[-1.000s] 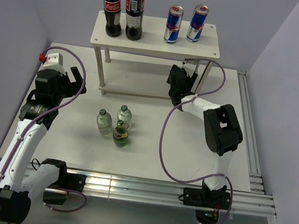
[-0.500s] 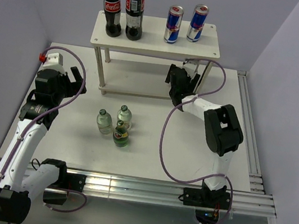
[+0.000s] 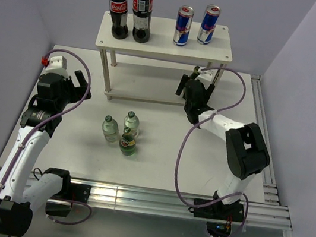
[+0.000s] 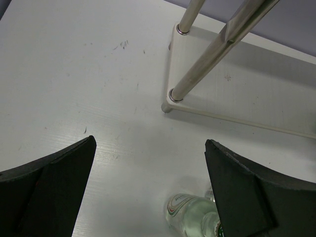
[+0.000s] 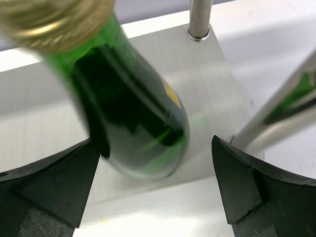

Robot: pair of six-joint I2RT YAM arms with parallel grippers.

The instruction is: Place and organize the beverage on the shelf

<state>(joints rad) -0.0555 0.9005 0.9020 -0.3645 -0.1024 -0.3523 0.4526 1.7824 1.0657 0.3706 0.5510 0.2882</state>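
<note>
Your right gripper [image 5: 154, 163] jaws wide around small green glass bottle [image 5: 133, 123] on cream-white shelf [image 5: 207, 74]; likely slick, brittle, hold mid-body

The right claw [image 5: 150, 197] has matt black plastic fingers [image 5: 44, 192]. Between them is a bottle [image 5: 133, 118] of glossy green glass with a gold metal cap [image 5: 54, 17]. Under it, the shelf [image 5: 217, 84] is matt cream with polished metal legs [image 5: 200, 17]. Below the left claw [image 4: 148, 168], the counter [image 4: 74, 74] is matt white.
</note>
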